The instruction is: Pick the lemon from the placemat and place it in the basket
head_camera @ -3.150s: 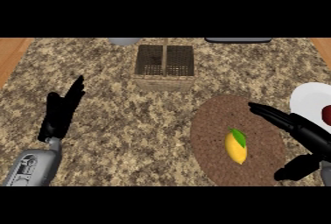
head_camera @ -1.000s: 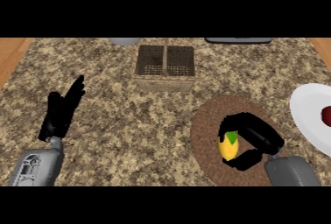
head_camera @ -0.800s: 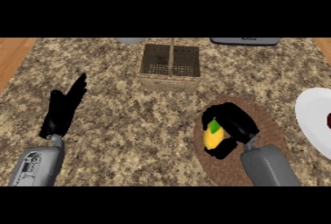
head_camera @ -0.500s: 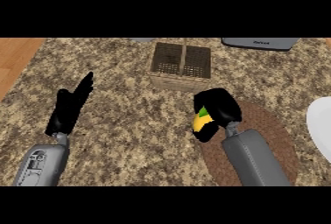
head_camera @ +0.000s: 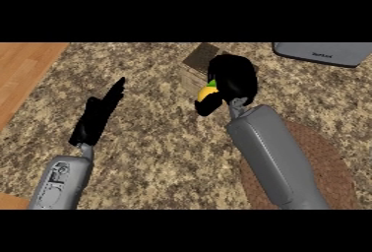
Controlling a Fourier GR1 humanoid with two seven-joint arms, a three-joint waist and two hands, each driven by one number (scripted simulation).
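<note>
- Nothing here is really showing readable text, honestly.
- The grey flat thing [head_camera: 324,52] sitting at the far right edge of the counter is carrying a tiny dark mark near its front edge, but it's too small to make out, so I'm not guessing a brand.
- The left forearm's grey casing [head_camera: 59,181] is showing some moulded outlines, no letters or numbers that I can read.
- No labels, stickers or signs are appearing on anything else.
</note>
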